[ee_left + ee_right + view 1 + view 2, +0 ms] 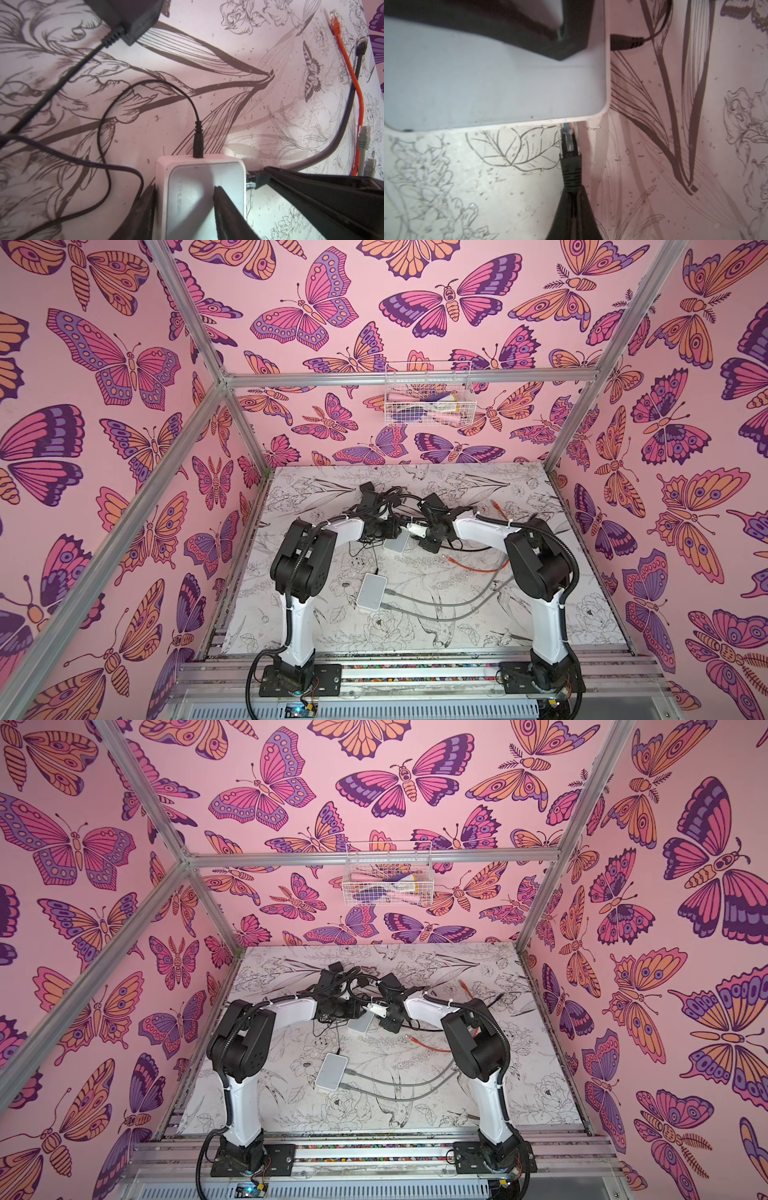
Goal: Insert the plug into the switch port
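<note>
The insertion itself is under way: the right gripper (572,194) is pinching the black boot of the plug (568,145) with its jaws almost closed, and the plug's clear tip is meeting the edge of the white switch (488,83) close to a corner; most of the clear body is showing outside the housing, so I am judging it as entering the port, not seated; the port mouth itself is hidden under the switch's edge. The left gripper (185,188) is standing part open at the switch, not yet closed on it, one finger on its face and one at its side, ready to brace it between the two arms toward the far middle of the surface (478,639).

The next move is calling for a straight push along the plug's own axis while the left gripper is resisting; any tilt is risking a jam at the port lip.

The power lead (197,143) is sitting in the adjoining side, clear of the plug's path; the orange cable (336,28), the grey plugs (363,139) and a second switch (371,591) are lying apart, obstructing nothing.
</note>
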`<state>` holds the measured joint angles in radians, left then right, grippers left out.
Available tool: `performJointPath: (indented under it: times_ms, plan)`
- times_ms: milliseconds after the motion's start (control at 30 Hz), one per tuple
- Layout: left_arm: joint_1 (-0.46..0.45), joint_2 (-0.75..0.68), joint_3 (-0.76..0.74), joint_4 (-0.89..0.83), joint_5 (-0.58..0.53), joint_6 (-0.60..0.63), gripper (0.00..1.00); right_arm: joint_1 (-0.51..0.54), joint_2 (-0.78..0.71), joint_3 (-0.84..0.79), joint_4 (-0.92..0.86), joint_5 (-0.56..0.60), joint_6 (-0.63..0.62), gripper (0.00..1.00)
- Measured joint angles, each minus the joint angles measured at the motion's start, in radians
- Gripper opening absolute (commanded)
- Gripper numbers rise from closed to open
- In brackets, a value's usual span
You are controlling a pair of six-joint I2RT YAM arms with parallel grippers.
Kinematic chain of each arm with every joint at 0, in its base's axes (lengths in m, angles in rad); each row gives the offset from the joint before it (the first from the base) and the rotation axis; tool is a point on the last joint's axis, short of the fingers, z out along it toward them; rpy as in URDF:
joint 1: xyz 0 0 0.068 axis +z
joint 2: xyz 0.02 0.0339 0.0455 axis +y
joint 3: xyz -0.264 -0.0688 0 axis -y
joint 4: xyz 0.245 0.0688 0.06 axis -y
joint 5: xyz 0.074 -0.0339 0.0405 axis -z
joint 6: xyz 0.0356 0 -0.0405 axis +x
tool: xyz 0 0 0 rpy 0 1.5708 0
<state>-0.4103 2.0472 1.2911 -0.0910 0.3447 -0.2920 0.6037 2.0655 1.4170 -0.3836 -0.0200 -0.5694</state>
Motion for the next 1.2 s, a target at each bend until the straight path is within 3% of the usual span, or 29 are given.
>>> performJointPath:
  times_ms: [833, 1200]
  plan:
    - [-0.004, -0.001, -0.02, 0.041, 0.0, 0.004, 0.46, 0.003, -0.025, -0.047, 0.063, -0.027, 0.126, 0.0]
    - [-0.008, -0.012, -0.048, 0.073, -0.018, 0.006, 0.45, -0.008, -0.054, -0.143, 0.203, -0.097, 0.163, 0.0]
